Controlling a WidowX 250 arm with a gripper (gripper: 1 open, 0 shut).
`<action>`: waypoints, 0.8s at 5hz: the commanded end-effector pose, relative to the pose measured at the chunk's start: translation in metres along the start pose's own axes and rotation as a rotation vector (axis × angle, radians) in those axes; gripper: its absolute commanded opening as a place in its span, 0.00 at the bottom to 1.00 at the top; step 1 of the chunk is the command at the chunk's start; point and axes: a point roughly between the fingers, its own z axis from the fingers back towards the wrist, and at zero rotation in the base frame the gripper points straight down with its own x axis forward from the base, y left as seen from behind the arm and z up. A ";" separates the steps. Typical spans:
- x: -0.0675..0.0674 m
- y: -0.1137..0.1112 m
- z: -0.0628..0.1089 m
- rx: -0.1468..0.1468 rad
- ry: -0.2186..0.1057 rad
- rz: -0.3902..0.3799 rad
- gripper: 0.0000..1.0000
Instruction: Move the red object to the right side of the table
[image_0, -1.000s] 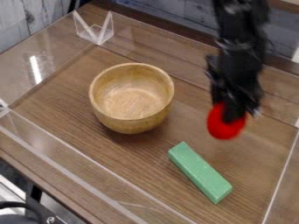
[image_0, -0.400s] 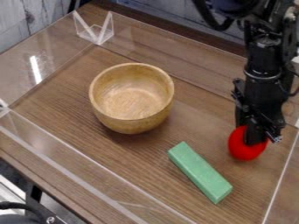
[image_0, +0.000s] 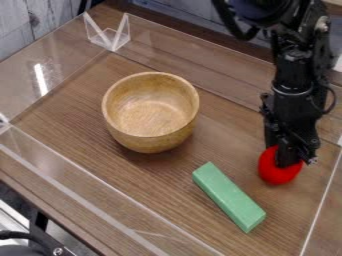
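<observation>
Pointing straight down, the black pincer (image_0: 289, 157) is pinched on the top of the red object (image_0: 279, 169), a small strawberry-like toy, which now sits low at the table's (image_0: 80, 125) right edge, just inside the clear wall there; whether its underside is actually resting on the wood cannot be told from this view. A second ago the toy was carried higher and further toward the middle of the table, blurred with motion; since then the arm has brought it down and out toward the right edge, and over the last fraction of a second its place has barely changed. The brown wood-grain table itself, with its clear walls, looks the same as before. The wooden bowl (image_0: 151, 110) stands left of centre, well apart from the pincer, and has not shifted. The green block (image_0: 227, 196) lies slantwise near the front edge, close to the red toy on its front-left side but not touching it, also unmoved. A small clear stand (image_0: 108, 34) sits at the back left corner, as earlier.
</observation>
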 end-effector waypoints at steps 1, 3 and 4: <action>0.010 0.009 0.004 0.030 -0.039 0.045 0.00; 0.017 0.017 0.005 0.046 -0.044 0.116 0.00; 0.017 0.020 0.023 0.050 -0.054 0.155 1.00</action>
